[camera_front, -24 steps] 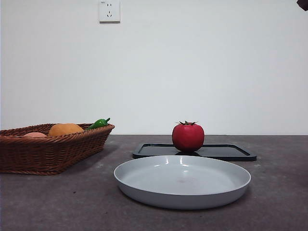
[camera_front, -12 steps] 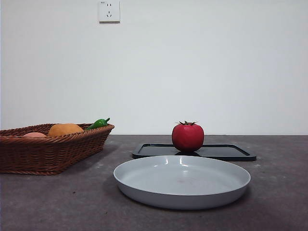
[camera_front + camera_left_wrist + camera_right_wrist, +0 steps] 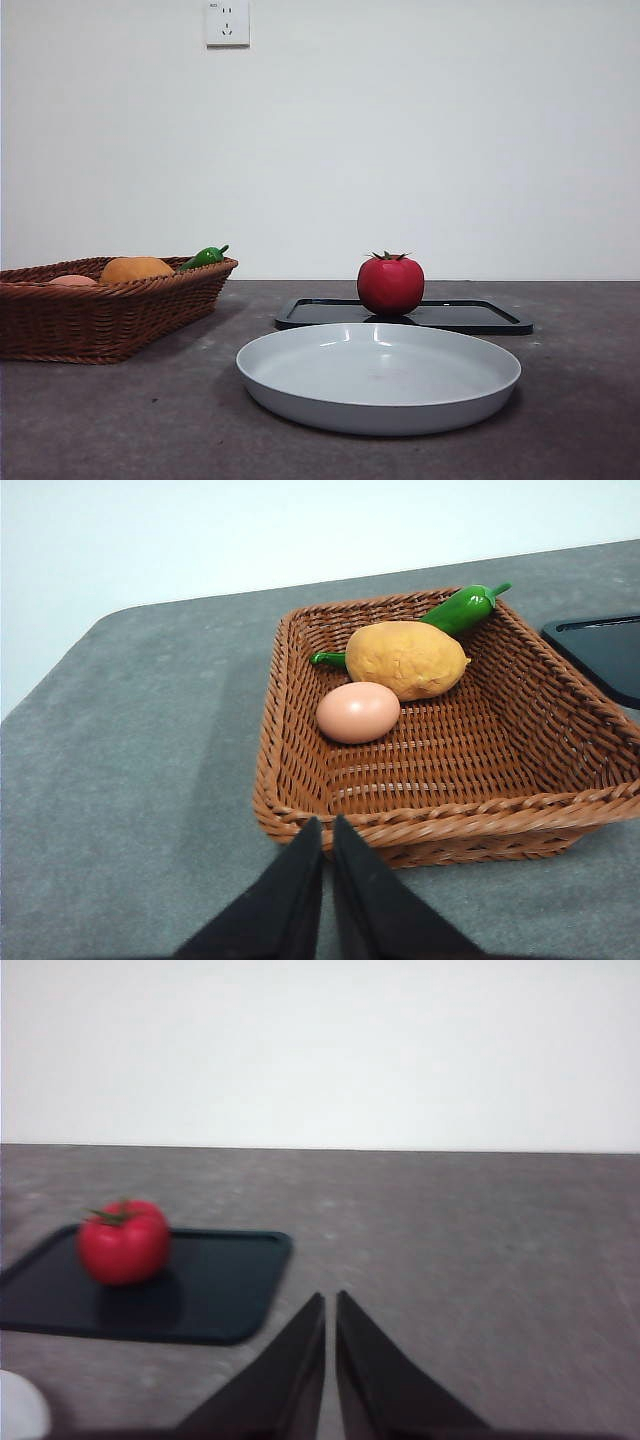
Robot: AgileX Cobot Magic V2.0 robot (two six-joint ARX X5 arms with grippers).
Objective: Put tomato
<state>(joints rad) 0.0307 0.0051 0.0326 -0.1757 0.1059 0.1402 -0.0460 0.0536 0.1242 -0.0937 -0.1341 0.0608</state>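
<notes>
Tomato (image 3: 390,285) sits upright on the black tray (image 3: 480,318), on the far side of the empty grey plate (image 3: 300,395). Wicker basket (image 3: 95,320) at left holds an orange fruit (image 3: 405,658), pink egg-like fruit (image 3: 358,712) and green pepper (image 3: 460,608). Left gripper (image 3: 327,830) and right gripper (image 3: 330,1305): jaws pressed together, holding nothing, both clear of the tomato.

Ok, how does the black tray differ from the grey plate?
The tray is black, rectangular and shallow; the plate is pale grey, round and deeper-walled. The tray carries the tomato; nothing lies in the plate. The tray sits farther back, the plate in front of it, nearer the front camera. Both lie flat on the table, beside the basket.
</notes>
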